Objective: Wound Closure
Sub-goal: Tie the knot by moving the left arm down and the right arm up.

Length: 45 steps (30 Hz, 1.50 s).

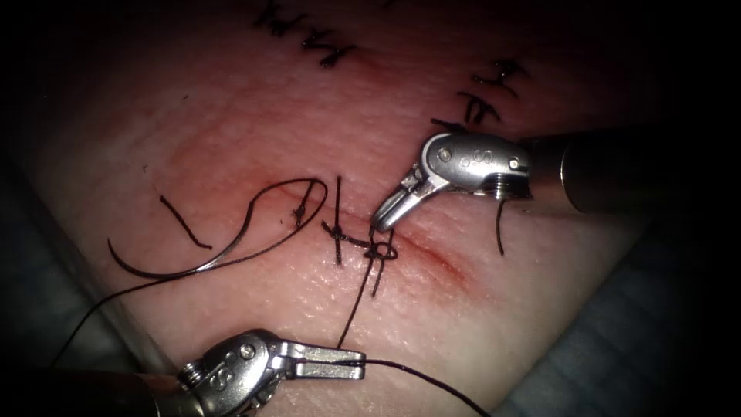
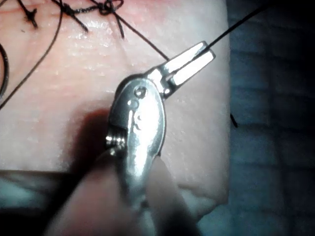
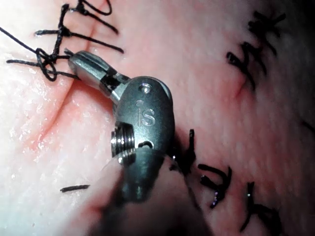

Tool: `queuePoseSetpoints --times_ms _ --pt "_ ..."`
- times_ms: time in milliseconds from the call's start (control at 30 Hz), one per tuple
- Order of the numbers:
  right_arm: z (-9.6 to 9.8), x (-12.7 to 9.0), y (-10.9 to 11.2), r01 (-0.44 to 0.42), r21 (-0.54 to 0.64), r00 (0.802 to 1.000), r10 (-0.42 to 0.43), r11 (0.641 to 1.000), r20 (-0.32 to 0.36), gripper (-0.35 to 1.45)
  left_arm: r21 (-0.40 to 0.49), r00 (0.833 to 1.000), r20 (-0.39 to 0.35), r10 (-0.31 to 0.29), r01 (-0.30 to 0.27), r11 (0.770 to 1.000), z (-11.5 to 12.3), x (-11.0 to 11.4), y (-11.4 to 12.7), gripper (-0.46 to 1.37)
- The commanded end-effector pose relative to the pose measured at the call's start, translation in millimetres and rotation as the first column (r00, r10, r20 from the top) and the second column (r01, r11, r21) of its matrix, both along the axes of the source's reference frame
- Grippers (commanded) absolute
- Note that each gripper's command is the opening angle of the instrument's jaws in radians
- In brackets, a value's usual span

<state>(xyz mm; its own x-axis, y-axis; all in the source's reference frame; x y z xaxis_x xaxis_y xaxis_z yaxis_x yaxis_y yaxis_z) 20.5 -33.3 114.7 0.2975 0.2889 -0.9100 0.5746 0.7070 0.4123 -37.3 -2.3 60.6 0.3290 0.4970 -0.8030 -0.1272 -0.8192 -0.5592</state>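
Bare tissue lies open right of the cut. On the left, the loose needle sprawls flat with cut ends of thread nearby. A taut thread from the knot to the left tool bars the middle; the right tool crowds the knot.

This is a surgical training bench in a lab. A slab of pale tissue with cut edges lies on blue cloth, which spreads just beyond the right tool and beside the left tool. Old practice stitches sit in rows behind the right tool, and loose cut ends of thread lie on the surface.
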Motion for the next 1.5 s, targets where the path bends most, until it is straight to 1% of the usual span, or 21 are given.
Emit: queuePoseSetpoints --times_ms 33,133,333,533,600,633,767,900,933,1033,1133,1233,1367,1500 --pt "0.0 0.0 -0.1 -0.007 -0.001 1.000 0.007 1.000 -0.001 -0.35 -0.001 1.000 0.005 0.008 -0.008 1.000 -0.1 -0.1 0.0 -0.35" --pt "0.4 0.1 -0.1 -0.022 0.000 1.000 0.022 1.000 0.015 -0.35 0.007 1.000 0.009 0.015 -0.015 1.000 0.0 -0.3 -0.5 -0.35" --pt "1.7 -0.2 0.5 -0.087 -0.004 0.994 0.087 0.996 0.066 -0.35 0.023 1.000 0.009 0.029 -0.029 0.999 0.7 -0.5 -2.1 -0.35" --pt "2.0 -0.6 0.9 -0.119 0.002 0.989 0.118 0.993 0.091 -0.35 0.053 0.999 0.021 0.034 -0.035 0.998 1.1 -0.9 -4.0 -0.35" --pt "2.0 -0.6 0.9 -0.128 0.005 0.987 0.127 0.992 0.096 -0.35 0.068 0.999 0.026 0.040 -0.042 0.997 1.1 -1.0 -5.3 -0.35" --pt "2.0 -0.6 0.9 -0.126 0.006 0.988 0.125 0.992 0.095 -0.35 0.067 0.999 0.027 0.041 -0.042 0.997 1.0 -1.1 -5.4 -0.35" --pt "2.1 -0.6 1.1 -0.144 0.006 0.985 0.143 0.990 0.101 -0.35 0.096 0.998 0.015 0.064 -0.065 0.993 1.0 -1.1 -7.1 -0.35" --pt "2.1 -0.7 1.8 -0.165 0.009 0.980 0.163 0.986 0.114 -0.35 0.116 0.997 0.024 0.079 -0.081 0.990 0.9 -0.7 -9.3 -0.35" --pt "2.1 -0.7 2.0 -0.170 0.005 0.979 0.169 0.985 0.115 -0.35 0.127 0.996 0.030 0.084 -0.087 0.988 0.9 -0.5 -10.2 -0.35" --pt "2.1 -0.8 2.3 -0.182 0.000 0.976 0.180 0.983 0.120 -0.35 0.133 0.995 0.024 0.100 -0.102 0.986 0.9 -0.1 -11.4 -0.35" --pt "2.1 -0.8 2.8 -0.196 -0.010 0.973 0.195 0.981 0.125 -0.35 0.132 0.994 0.023 0.110 -0.112 0.985 0.5 0.6 -11.9 -0.35" --pt "2.1 -0.9 2.9 -0.201 -0.017 0.972 0.202 0.979 0.124 -0.35 0.137 0.994 0.024 0.108 -0.110 0.984 0.3 1.0 -12.3 -0.35" --pt "2.0 -0.9 2.7 -0.198 -0.020 0.973 0.199 0.980 0.120 -0.35 0.143 0.994 0.027 0.110 -0.112 0.983 0.5 0.6 -13.0 -0.35" --pt "2.0 -0.9 2.6 -0.200 -0.030 0.971 0.202 0.979 0.125 -0.35 0.141 0.993 0.028 0.113 -0.116 0.983 0.7 0.5 -13.1 -0.35"
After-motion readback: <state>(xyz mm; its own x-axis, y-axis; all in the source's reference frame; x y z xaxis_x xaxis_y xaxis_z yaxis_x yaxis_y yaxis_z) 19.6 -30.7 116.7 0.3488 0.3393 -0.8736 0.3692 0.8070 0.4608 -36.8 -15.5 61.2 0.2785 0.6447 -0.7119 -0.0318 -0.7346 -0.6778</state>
